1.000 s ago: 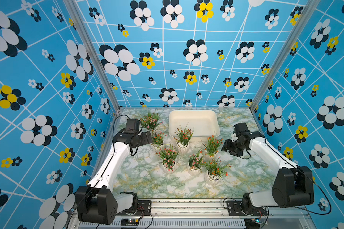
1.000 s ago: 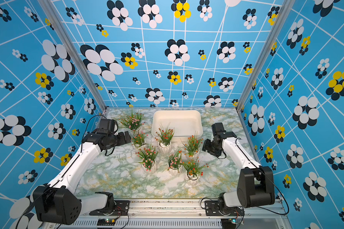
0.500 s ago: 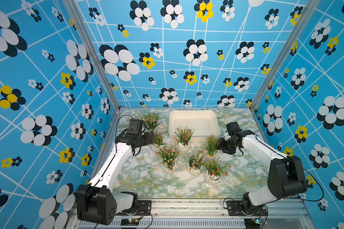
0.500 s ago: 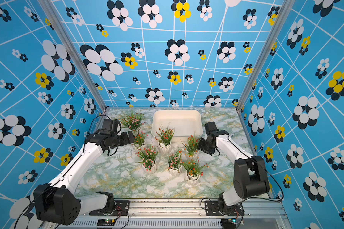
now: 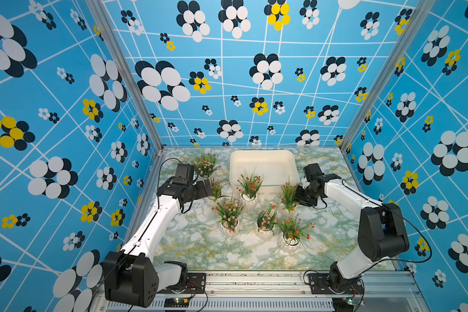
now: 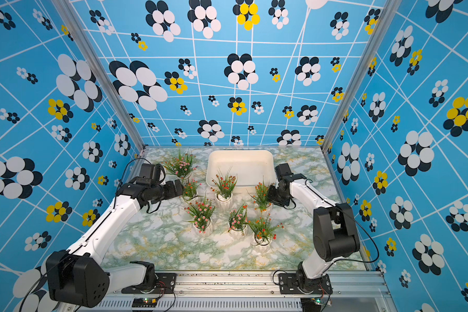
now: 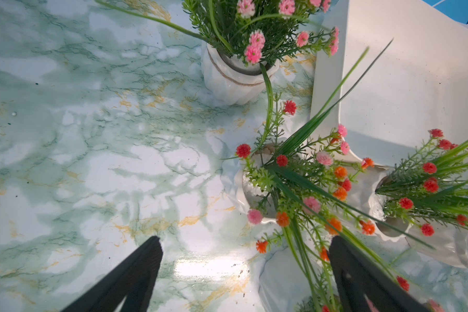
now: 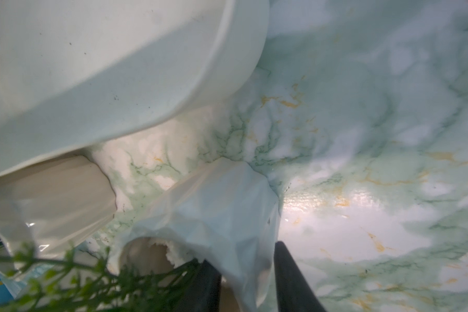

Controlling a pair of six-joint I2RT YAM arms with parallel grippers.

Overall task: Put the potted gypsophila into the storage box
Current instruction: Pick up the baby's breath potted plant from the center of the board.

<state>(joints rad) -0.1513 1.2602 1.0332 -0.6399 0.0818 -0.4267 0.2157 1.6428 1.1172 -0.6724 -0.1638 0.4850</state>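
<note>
My right jaws are closing on the wall of the orange gypsophila pot (image 5: 288,197), mid-right, just below the storage box (image 5: 265,162) corner, so probably a short lift in. Left jaws spread, empty, standing clear.

The worktop (image 5: 200,248) is marbled white and pale green with thin yellow veins. The storage box (image 5: 265,162) is plain cream-white. The pot (image 8: 222,205) between the black right jaws is glossy white. Ahead of the left jaws, one plant (image 7: 295,183) mixes red, orange and pink blooms over green leaves. The walls (image 5: 65,108) are blue, crossed by white lines, with black-and-white and black-and-yellow flowers.
</note>
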